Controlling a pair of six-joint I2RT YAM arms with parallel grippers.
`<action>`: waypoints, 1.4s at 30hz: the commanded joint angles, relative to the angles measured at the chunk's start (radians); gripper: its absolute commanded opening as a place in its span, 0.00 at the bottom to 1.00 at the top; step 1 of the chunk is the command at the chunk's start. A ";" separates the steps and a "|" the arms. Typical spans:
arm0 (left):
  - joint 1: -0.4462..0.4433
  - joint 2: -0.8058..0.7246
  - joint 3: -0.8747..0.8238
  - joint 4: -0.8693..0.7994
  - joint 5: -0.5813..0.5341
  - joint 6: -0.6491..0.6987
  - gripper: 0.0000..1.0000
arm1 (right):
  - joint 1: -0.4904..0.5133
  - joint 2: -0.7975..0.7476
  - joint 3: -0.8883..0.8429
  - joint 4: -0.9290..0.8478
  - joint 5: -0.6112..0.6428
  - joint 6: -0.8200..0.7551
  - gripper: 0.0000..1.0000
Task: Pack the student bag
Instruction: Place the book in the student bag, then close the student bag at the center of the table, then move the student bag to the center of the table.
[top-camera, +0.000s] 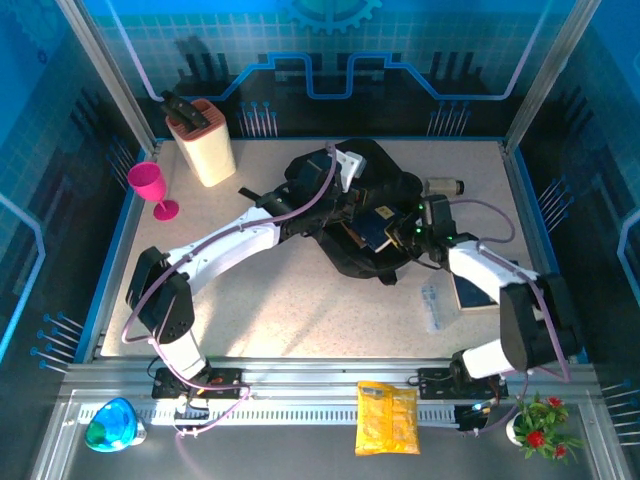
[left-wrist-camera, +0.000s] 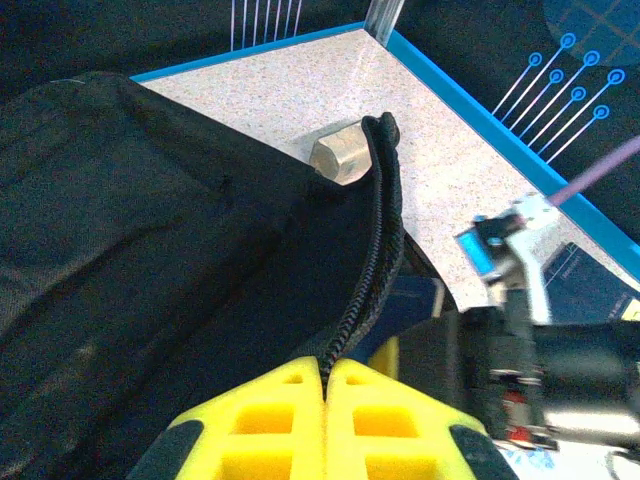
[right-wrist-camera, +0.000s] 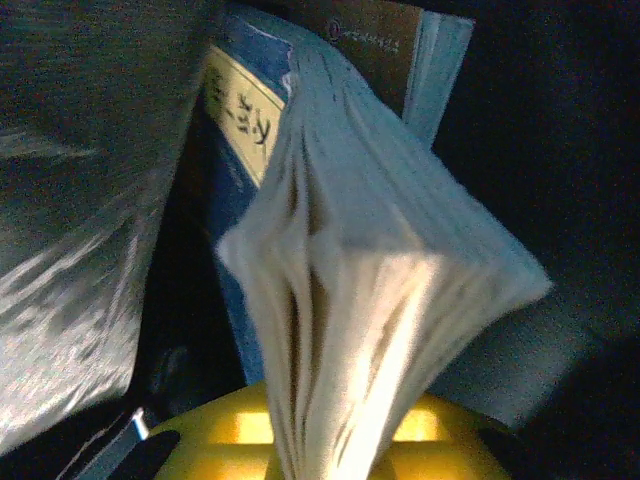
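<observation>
The black student bag lies at the table's middle, its mouth facing right. My left gripper is shut on the bag's zipper edge, the yellow fingertips pinching the black braided rim and holding the flap up. My right gripper is at the bag's mouth, opening around a thick book whose pale pages fan out from between the fingers. A brown book sits just behind it inside the opening. Dark bag fabric surrounds the book.
A tan cylinder lies right of the bag. A notebook and a clear packet lie by the right arm. A knife block and pink goblet stand back left. A yellow packet rests on the front rail.
</observation>
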 joint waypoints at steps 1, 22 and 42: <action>0.002 -0.049 0.000 0.047 0.025 0.012 0.05 | 0.031 0.097 0.074 0.081 0.042 0.016 0.16; 0.017 -0.005 -0.025 -0.008 0.154 -0.008 0.32 | -0.054 -0.331 0.009 -0.268 0.224 -0.308 0.69; 0.119 0.365 0.123 -0.276 0.119 -0.289 0.66 | -0.182 0.155 0.345 -0.366 0.140 -0.584 0.83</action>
